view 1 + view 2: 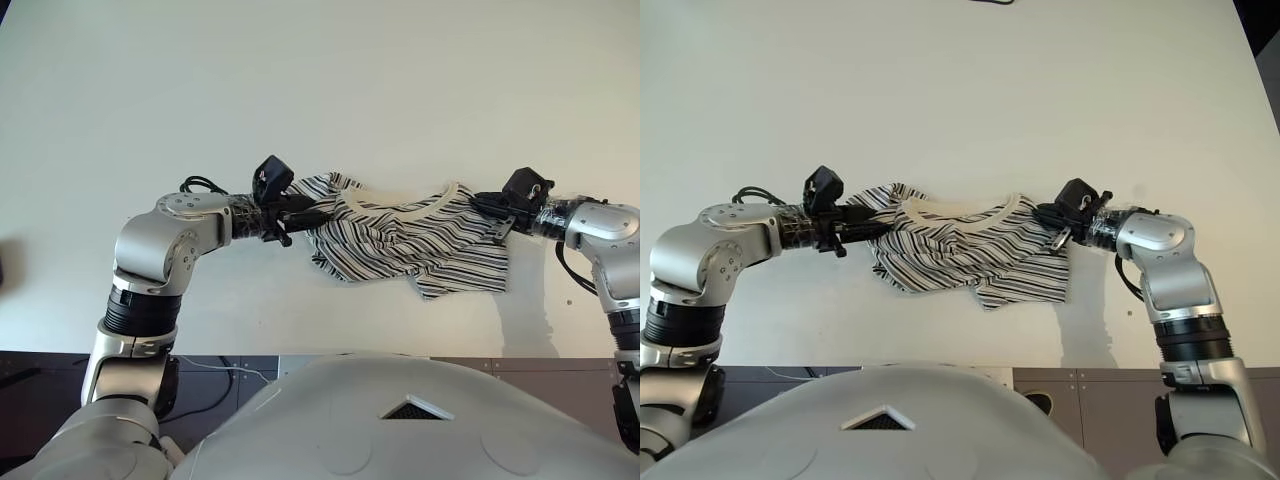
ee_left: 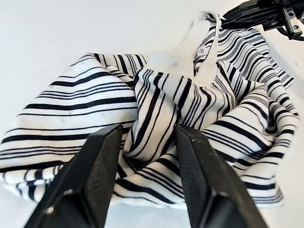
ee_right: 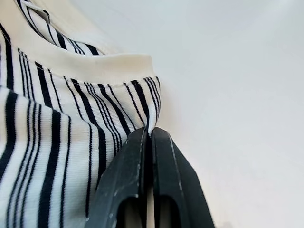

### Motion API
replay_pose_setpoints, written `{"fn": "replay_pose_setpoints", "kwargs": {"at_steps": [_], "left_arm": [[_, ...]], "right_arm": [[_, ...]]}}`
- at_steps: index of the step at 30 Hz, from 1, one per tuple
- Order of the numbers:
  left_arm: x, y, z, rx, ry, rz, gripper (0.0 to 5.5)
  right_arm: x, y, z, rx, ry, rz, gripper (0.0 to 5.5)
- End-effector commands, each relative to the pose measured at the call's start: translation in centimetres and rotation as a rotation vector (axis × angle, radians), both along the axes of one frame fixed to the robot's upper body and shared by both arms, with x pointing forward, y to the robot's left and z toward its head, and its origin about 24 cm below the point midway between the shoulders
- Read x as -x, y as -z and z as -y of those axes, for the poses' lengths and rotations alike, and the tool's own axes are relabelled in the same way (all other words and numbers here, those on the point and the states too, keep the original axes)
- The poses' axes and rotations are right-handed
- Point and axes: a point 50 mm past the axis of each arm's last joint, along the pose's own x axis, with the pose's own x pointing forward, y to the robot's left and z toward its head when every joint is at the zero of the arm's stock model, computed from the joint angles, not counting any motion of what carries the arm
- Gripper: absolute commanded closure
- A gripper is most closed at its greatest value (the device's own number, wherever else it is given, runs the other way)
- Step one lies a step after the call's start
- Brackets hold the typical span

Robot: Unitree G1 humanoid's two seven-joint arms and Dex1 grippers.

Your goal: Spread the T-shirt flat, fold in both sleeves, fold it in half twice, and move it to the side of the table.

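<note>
Table (image 1: 320,80): white top. All the work sits near its front edge, about midway along it.

T-shirt (image 1: 410,240): black-and-white stripes, bunched and creased, strung between the two arms. The cream collar (image 1: 400,195) faces the far edge and the loose body sags toward the front edge. It is not flat, and no sleeve is laid out. Judgement: this is the spreading step, with every fold yet to do.

Right gripper (image 3: 149,135): fingers clenched together, nipping the cloth's edge right beside the collar, at the shoulder on the robot's right. The hold looks like an anchor, so that end cannot slide while the other is drawn out.

Left gripper (image 2: 147,137): fingers parted, straddling a raised ridge of striped cloth at the shirt's left end. The fabric lies between them, but I see no squeeze. It looks placed to take the matching shoulder.

With both shoulders held, pulling the arms apart along the front edge should tension the collar line and let the body drop flat.

Risk: a thick bunch in the left grip could carry two layers.
</note>
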Motion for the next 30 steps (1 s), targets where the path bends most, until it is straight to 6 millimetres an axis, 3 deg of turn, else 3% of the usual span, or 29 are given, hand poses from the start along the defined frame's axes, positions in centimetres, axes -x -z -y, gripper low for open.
{"fn": "replay_pose_setpoints", "kwargs": {"at_steps": [1,9,15,30], "left_arm": [[-0.3,-0.2,-0.3,0.007,-0.019,-0.013,4.08],[-0.7,-1.0,-0.3,0.034,-0.019,0.018,5.34],[-1.0,-1.7,-0.2,0.045,-0.013,0.076,5.39],[-3.9,-6.9,-0.4,-0.016,-0.012,0.452,5.39]], "right_arm": [[1.9,2.5,-0.1,0.029,0.014,-0.128,5.4],[2.0,2.7,-0.2,0.028,0.015,-0.13,5.4],[1.0,1.5,0.0,-0.001,0.049,-0.057,5.4],[-3.8,-6.1,-0.6,0.033,0.108,0.42,5.4]]}}
